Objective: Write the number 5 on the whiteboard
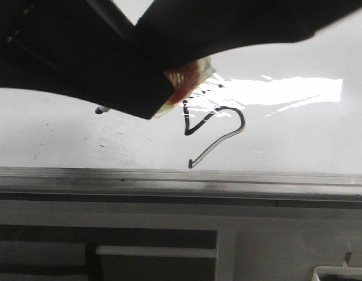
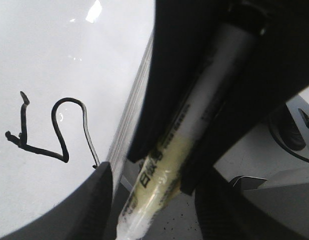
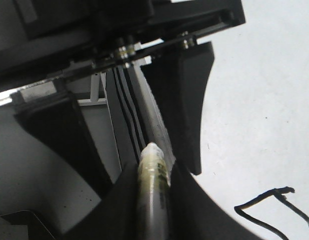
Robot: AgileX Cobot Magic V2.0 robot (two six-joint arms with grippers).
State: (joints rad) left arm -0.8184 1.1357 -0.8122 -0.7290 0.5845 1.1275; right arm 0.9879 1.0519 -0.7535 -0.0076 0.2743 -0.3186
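Note:
The whiteboard (image 1: 298,140) lies flat with glare on it, and the number 5 (image 1: 243,123) is drawn on it in black near the grey edge strip (image 1: 181,178). The 5 also shows in the left wrist view (image 2: 24,122), and part of it in the right wrist view (image 3: 259,199). My right gripper (image 3: 154,167) is shut on a pale marker (image 3: 153,175) above the board's edge. My left gripper (image 2: 154,200) is open, and the marker (image 2: 209,90) runs between its spread fingers. In the front view both dark grippers overlap around the marker (image 1: 184,79).
Grey cabinet panels (image 1: 275,246) stand below the board's edge. The marker's small dark tip shows to the left of the 5.

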